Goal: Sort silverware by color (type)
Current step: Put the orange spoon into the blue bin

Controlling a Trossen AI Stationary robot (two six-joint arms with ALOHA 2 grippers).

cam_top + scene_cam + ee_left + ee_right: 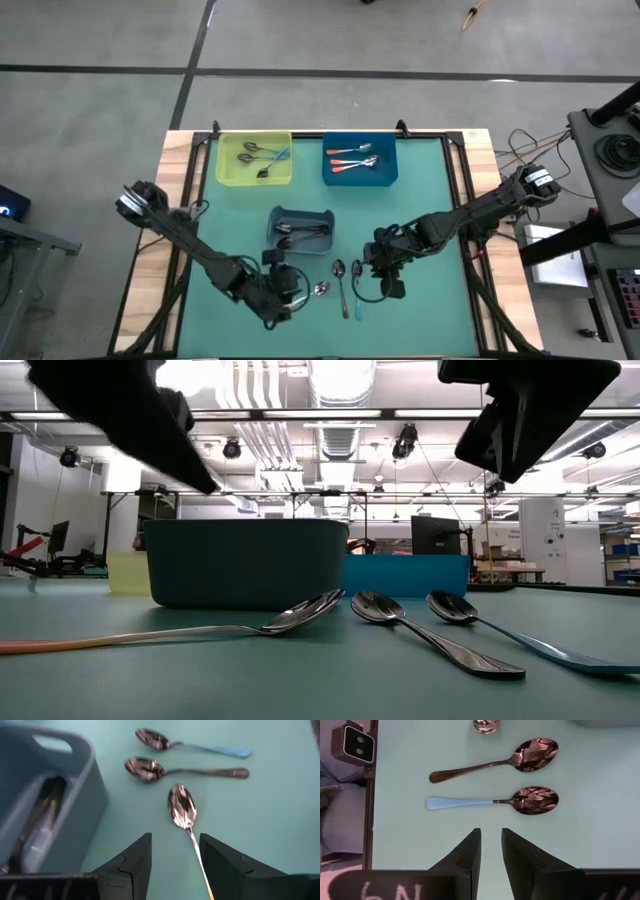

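Three spoons (341, 282) before the bin (301, 229), seemingly.

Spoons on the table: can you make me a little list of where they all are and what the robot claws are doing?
loose spoons: three on the green mat: orange-handled, all-metal, blue-handled
yellow bin: blue-handled spoons
blue bin: orange-handled spoons
gray bin: dark metal spoons
left claw: open, over orange-handled spoon
right claw: empty, near blue-handled spoon

Three loose spoons (341, 278) on mat
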